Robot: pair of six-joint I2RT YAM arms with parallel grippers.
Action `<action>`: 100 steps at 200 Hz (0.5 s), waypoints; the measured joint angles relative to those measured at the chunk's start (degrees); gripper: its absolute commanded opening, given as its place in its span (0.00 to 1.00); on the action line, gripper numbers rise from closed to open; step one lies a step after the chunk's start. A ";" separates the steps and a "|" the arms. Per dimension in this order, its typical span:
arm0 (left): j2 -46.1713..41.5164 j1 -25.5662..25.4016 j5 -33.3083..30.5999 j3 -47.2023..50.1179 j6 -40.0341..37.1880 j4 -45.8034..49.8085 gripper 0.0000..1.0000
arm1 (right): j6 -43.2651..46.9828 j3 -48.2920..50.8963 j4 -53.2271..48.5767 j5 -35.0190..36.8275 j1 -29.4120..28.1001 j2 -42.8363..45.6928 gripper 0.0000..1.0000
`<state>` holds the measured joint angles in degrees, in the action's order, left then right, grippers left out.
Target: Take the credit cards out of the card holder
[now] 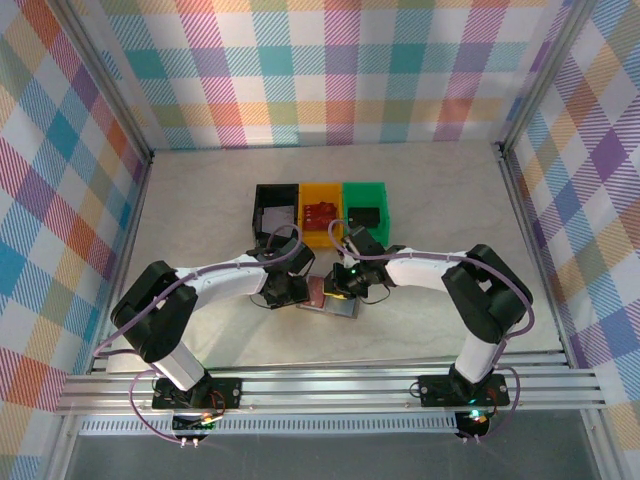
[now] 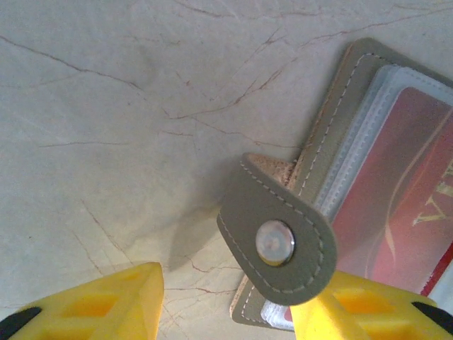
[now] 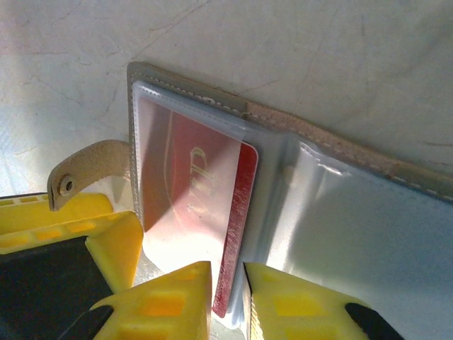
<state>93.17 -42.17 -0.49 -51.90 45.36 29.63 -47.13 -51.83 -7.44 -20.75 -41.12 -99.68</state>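
card holder (image 3: pixel 354 212) flat on table (image 2: pixel 106 106); credit card (image 3: pixel 205 184) in its pocket, edge between right gripper (image 3: pixel 227 294) fingers, not yet pinched; left gripper (image 2: pixel 230 297) straddles holder's strap end; bins (image 1: pixel 320 205) beyond both

Matt leathery card holder (image 2: pixel 279 212), glossy credit card (image 3: pixel 233 234)

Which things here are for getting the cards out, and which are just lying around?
For the job: card holder, red credit card, right fingers open around the card's edge, left fingers open by the holder's flap.
Just lying about: black bin, yellow bin, green bin.
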 measured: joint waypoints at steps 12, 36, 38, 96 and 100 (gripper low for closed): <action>-0.02 0.00 0.02 0.44 0.02 -0.37 0.50 | -0.09 0.00 0.31 0.09 0.00 -0.07 0.18; -0.57 0.00 0.04 1.38 0.07 -1.49 0.50 | -0.44 0.00 0.68 0.57 0.00 -0.33 0.19; -0.63 0.00 0.04 1.51 0.04 -1.64 0.50 | -0.46 0.00 0.72 0.61 0.00 -0.37 0.19; -2.25 0.31 0.59 4.24 0.74 -4.81 0.50 | -0.66 0.00 1.79 1.18 0.00 -1.01 0.18; -2.27 0.31 0.63 4.35 0.87 -4.98 0.50 | -0.66 0.00 1.92 1.20 0.00 -1.03 0.18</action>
<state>90.89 -41.87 0.14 -47.55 46.24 24.64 -47.79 -51.83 -5.52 -19.55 -41.12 -100.71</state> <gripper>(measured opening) 0.501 0.186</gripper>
